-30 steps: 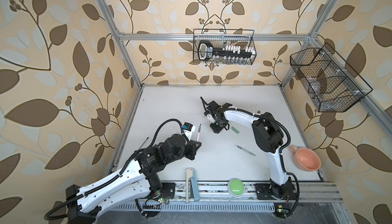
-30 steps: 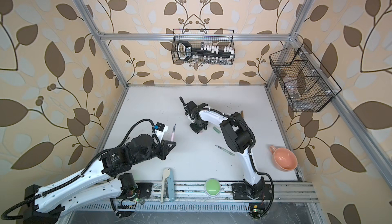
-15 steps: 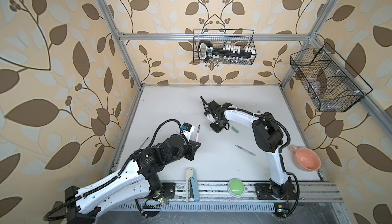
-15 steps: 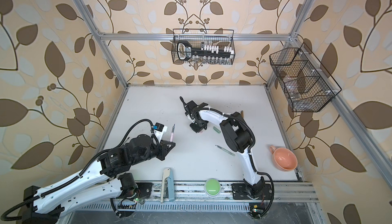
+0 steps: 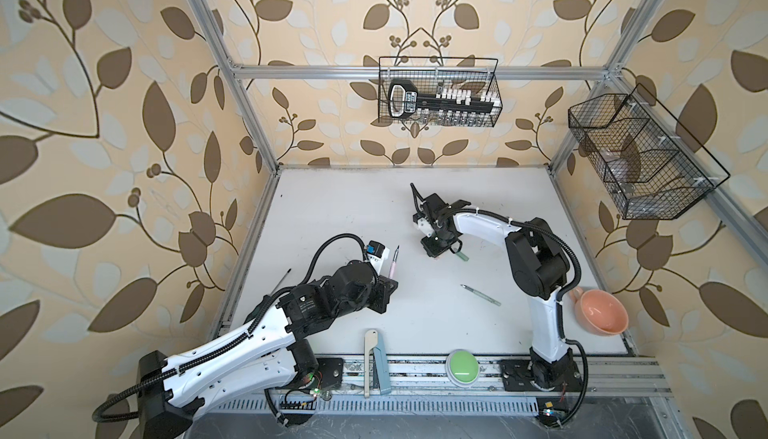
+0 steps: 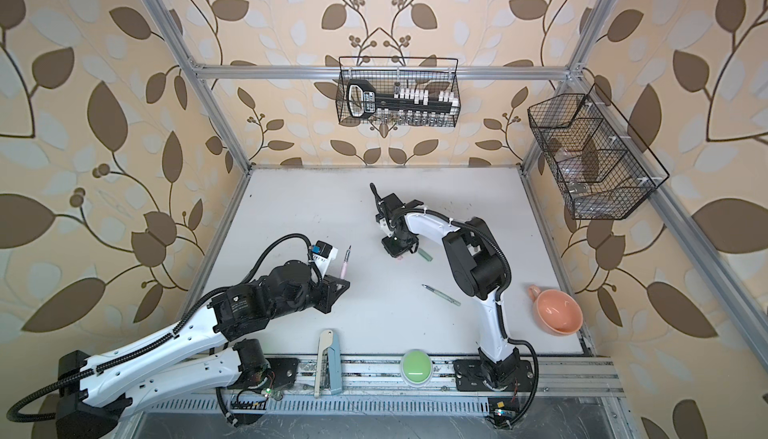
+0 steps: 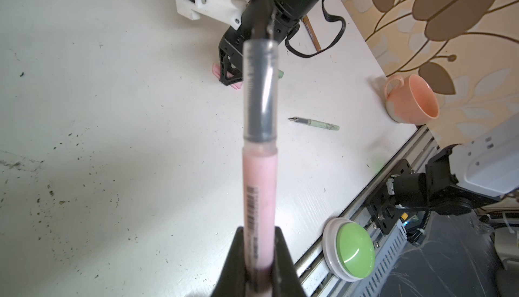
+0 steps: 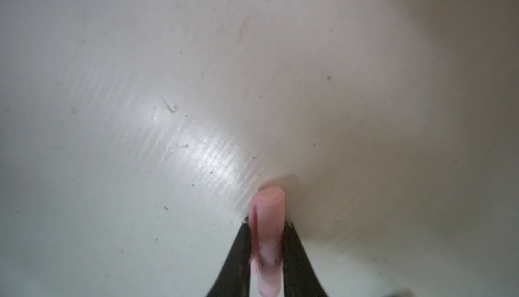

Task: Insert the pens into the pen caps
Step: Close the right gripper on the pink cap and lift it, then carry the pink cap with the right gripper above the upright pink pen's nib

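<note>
My left gripper (image 5: 388, 285) is shut on the lower barrel of the pink pen (image 5: 393, 265), whose dark tip points away from the wrist toward the back of the table. The left wrist view shows this pen (image 7: 259, 169) clamped between both fingers of that gripper (image 7: 259, 253). My right gripper (image 5: 434, 250) points down at the table mid-back, shut on the pink pen cap (image 8: 269, 205), which lies on the surface between its fingers (image 8: 268, 224). A green cap (image 5: 460, 255) lies just right of it. The green pen (image 5: 480, 295) lies loose nearer the front. A brown pen (image 7: 311, 32) shows behind the right arm.
A peach mug (image 5: 602, 312) stands at the table's right front corner. A green button (image 5: 462, 368) and a flat beige and teal tool (image 5: 374, 358) sit on the front rail. A thin black shaft (image 5: 279, 281) lies by the left rail. Wire baskets (image 5: 438, 92) (image 5: 640, 158) hang on the walls.
The right gripper's jaws have closed in on the pink cap while staying in the same spot. The left arm with the pink pen has hardly moved.
</note>
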